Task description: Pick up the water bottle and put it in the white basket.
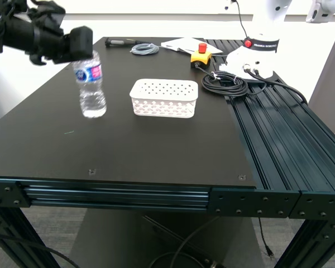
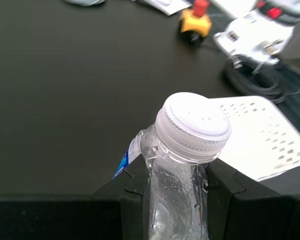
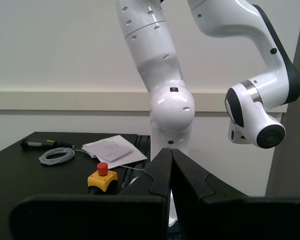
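While the water bottle (image 1: 91, 86) stands upright on the black desk (image 1: 156, 151), near the white basket (image 1: 164, 97) on the exterior view's left, my first hand (image 2: 177, 192) grips its neck below the white cap (image 2: 194, 127). My second hand (image 3: 171, 172) is clenched, holding nothing.

Exterior high over table (image 1: 156, 151); wrist views close, sharing red button (image 2: 200, 6).

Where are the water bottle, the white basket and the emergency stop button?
water bottle (image 1: 90, 84): exterior view, on its label.
white basket (image 1: 164, 106): exterior view, on its near perforated side wall.
emergency stop button (image 1: 201, 53): exterior view, on its yellow housing below the red cap.
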### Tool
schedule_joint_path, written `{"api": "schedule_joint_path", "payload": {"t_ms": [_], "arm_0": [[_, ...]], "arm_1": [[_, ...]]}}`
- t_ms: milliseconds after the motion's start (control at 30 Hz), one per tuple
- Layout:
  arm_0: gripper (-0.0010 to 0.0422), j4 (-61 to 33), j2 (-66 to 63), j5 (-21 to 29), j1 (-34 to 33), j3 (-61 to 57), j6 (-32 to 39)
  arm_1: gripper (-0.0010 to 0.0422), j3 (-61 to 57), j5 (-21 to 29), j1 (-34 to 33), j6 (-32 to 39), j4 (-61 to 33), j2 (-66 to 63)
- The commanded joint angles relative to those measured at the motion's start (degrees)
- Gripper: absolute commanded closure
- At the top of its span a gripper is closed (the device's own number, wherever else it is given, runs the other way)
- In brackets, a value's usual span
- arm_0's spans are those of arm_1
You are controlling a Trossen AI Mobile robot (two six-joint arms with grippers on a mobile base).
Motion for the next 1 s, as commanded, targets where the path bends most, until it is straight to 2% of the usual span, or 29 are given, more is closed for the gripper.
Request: {"api": "schedule_joint_path", "payload": {"t_ms": [33,133,267,367,500,767,833,1000], "arm_0": [[0.0412,0.2,0.0,0.0,0.0,0.1,0.2],[0.0412,0.2,0.0,0.0,0.0,0.1,0.2],[0.0412,0.2,0.0,0.0,0.0,0.1,0.2],[0.0412,0.2,0.0,0.0,0.0,0.1,0.2],[0.0412,0.2,0.0,0.0,0.0,0.1,0.2],[0.0412,0.2,0.0,0.0,0.0,0.1,0.2],[0.0412,0.2,0.0,0.0,0.0,0.1,0.2],[0.0412,0.2,0.0,0.0,0.0,0.1,0.2]], "arm_1": [[0.0417,4.0,3.5,-0.9,-2.6,0.3,-0.2],[0.0415,10.4,3.5,-4.7,-3.9,-0.8,-0.1],[0.0413,21.4,-2.0,-12.8,5.1,-11.1,1.1],[0.0413,27.1,-1.7,-16.5,4.2,-13.2,4.8],[0.0413,29.8,0.2,-17.9,0.3,-13.3,9.6],[0.0403,29.9,0.5,-18.0,1.4,-12.9,12.1],[0.0374,30.1,0.4,-18.0,1.7,-12.7,12.1],[0.0202,30.1,-0.4,-18.0,1.7,-12.5,12.1]]}}
